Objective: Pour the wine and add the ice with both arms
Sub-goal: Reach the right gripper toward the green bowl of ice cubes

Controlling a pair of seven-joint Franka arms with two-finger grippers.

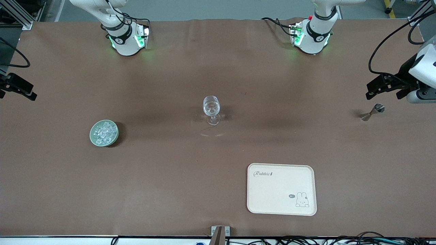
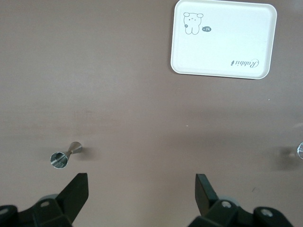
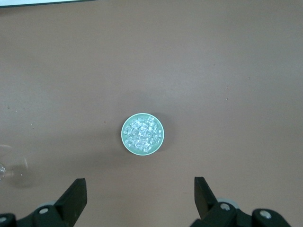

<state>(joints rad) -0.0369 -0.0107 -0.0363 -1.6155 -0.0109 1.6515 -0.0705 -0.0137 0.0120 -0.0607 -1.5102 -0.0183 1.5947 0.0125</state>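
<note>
Front view puts the stemmed wine glass [image 1: 211, 109] upright at the centre of the frame, probably so that either arm can reach it. The green bowl [image 1: 117, 133] heaped with ice [image 1: 103, 132] sits at mid-height toward the right arm's end of the table. A small metal jigger [image 1: 372, 112] sits toward the left arm's end. A cream tray [image 1: 281, 189], bare, lies low in the frame. No bottle shows, so the jigger likely carries the wine.

Each arm seems assigned the item at its own end. The left gripper [image 1: 385, 92] hovers over the table beside the jigger, its claw released and spread wide in the left wrist view [image 2: 142, 189]. The right gripper [image 1: 15, 91] hangs over its end of the table, claw likewise released [image 3: 139, 191], with the ice bowl framed between its fingers [image 3: 75, 194]. Nothing is grasped; pouring and icing are not yet begun
</note>
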